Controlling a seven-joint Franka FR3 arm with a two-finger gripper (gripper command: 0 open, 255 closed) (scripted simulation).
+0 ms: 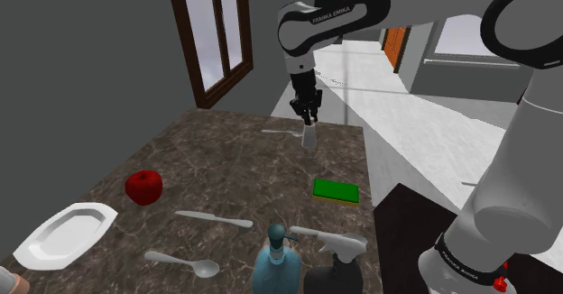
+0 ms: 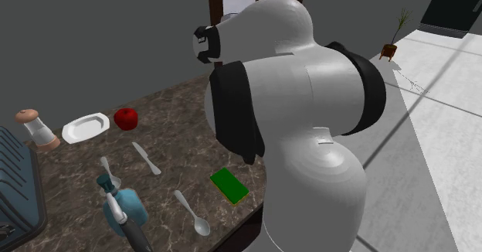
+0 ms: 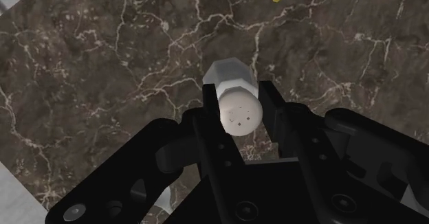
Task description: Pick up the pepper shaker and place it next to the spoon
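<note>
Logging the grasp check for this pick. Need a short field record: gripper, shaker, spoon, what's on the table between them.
gripper: black two-finger gripper, shut on the shaker
shaker: pale grey shaker with rounded, holed cap, clasped between the fingers above the dark marbled tabletop
lifted: cannot tell
spoon: grey spoon, at the table's near edge in the shoulder view, well apart from the shaker
between them: green rectangular sponge, grey table knife
placed: not yet
</note>
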